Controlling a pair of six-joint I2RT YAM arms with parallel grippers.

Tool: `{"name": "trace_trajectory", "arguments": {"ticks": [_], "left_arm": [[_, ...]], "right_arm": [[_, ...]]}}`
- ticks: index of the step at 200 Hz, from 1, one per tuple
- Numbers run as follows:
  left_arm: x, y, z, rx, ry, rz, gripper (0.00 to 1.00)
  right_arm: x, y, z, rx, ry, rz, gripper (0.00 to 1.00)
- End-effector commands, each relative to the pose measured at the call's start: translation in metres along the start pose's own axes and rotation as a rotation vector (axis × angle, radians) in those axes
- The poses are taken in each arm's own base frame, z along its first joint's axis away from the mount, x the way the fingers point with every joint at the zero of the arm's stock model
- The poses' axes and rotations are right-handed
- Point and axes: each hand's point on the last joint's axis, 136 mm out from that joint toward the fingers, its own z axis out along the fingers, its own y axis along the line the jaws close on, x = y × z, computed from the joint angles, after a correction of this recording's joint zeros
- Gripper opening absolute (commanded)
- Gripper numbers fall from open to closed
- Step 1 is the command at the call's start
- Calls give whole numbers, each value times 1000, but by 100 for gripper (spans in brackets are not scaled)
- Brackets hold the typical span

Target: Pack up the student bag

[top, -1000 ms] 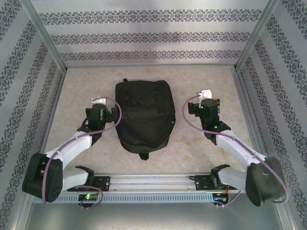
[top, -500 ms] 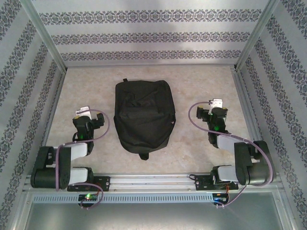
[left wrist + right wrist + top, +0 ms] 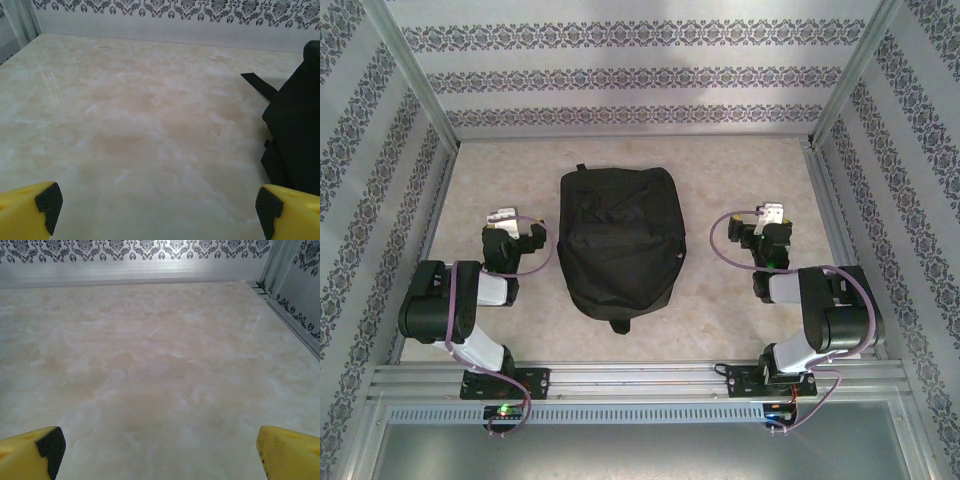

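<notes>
Bag (image 3: 620, 240): black soft fabric, rounded; left gripper (image 3: 157, 202), right gripper (image 3: 160, 447): gaping, empty

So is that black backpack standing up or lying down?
Lying down. From above, the backpack shows its whole broad face, spread flat on the table.

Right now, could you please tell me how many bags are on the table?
1: the black student bag lies flat in the middle of the table, between the left pincer and the right pincer, touching neither. Nothing here could hide another.
</notes>
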Motion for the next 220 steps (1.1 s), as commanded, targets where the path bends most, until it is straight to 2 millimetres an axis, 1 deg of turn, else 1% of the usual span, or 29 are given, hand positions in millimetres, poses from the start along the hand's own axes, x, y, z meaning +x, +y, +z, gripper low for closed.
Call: {"name": "trace_trajectory", "arguments": {"ticks": [1, 17, 23, 28, 30, 45, 55, 60, 69, 104, 126, 220], "left_arm": [[2, -4, 1, 3, 23, 31, 100], [3, -4, 0, 5, 17, 30, 100], [2, -2, -2, -9, 6, 26, 100], [3, 1, -6, -22, -6, 20, 100], [1, 2, -8, -28, -23, 17, 100], [0, 16, -27, -92, -106, -25, 100], [-2, 15, -35, -74, -160, -36, 100], [-4, 15, -34, -71, -166, -34, 100], [-2, 15, -35, -72, -144, -36, 100], [-2, 16, -37, -70, -163, -39, 100], [-2, 11, -39, -49, -161, -27, 100], [-3, 14, -36, -62, -163, -35, 100]], "right_arm": [[-7, 11, 2, -54, -2, -17, 98], [-7, 12, 2, -63, 3, -21, 98], [-7, 12, 2, -62, 3, -21, 98], [-7, 12, 2, -62, 3, -22, 98], [-7, 12, 2, -62, 3, -21, 98], [-7, 13, 2, -64, 0, -23, 98], [-7, 13, 2, -63, 2, -24, 98], [-7, 13, 2, -64, 0, -24, 98], [-7, 13, 2, -64, 0, -24, 98], [-7, 13, 2, -65, -1, -27, 98], [-8, 14, 1, -62, -7, -32, 98], [-7, 14, 1, -62, -4, -32, 98]]}}
